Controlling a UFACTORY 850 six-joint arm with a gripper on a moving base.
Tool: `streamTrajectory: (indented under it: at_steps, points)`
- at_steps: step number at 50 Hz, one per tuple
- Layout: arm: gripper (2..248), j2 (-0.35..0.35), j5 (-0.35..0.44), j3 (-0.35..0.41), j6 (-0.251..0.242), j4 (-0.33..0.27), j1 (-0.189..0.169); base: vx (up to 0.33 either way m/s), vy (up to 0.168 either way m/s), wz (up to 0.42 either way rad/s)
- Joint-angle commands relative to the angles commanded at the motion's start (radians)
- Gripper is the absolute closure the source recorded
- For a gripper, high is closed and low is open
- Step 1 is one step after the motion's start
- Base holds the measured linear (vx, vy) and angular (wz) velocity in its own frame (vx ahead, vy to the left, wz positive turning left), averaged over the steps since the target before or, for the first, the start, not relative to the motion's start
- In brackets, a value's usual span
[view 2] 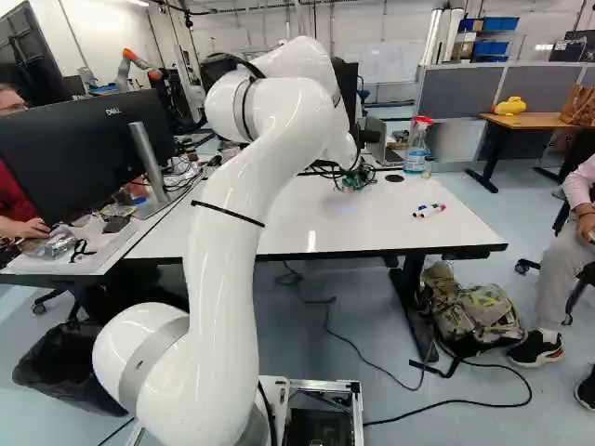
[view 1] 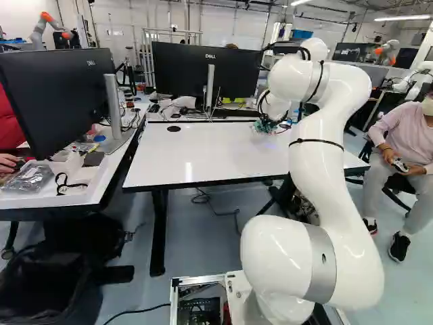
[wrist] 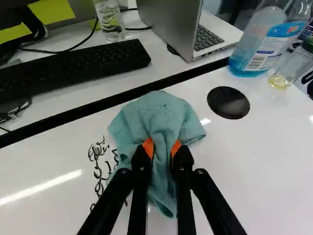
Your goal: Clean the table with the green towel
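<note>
The green towel (wrist: 159, 112), bluish and crumpled in soft folds, lies bunched on the glossy white table (view 1: 203, 159), at the upper middle of the right base view, just beside some black handwriting (wrist: 99, 171) on the tabletop.

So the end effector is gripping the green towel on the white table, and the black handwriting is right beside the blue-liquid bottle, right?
Not quite: the wrist view shows the black handwriting beside the green towel, on the side away from the blue-liquid bottle. The end effector does grip the towel on the white table.
</note>
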Motion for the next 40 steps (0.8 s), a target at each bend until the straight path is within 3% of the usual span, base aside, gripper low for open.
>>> streamTrajectory:
  at_steps: [19, 40]
  points:
    - [192, -0.058, 0.0, -0.085, 0.0, 0.0, 0.032, 0.0, 0.0, 0.0]
    - [192, -0.007, 0.0, -0.01, 0.0, 0.0, 0.07, 0.0, 0.0, 0.0]
